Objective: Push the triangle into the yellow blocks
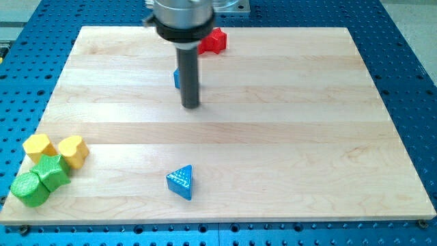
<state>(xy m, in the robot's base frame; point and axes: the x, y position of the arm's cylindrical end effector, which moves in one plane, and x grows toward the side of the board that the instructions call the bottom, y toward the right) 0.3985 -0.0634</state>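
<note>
One broad wooden tabletop [273, 137] carries everything. No gripper exists on this arm, so there is nothing to spread or pinch; my tip [190, 106] rests near the view's top centre, just beside a partly hidden blue block [176, 78] and below a red block [214, 42]. Two yellow blocks [57, 149] sit at the view's left, touching two green blocks [39, 180] beneath them. The blue triangle [181, 182] lies well apart from them, near the bottom centre. It looks light, rigid and prone to spinning; contact belongs on its right face, pushing leftward.
</note>
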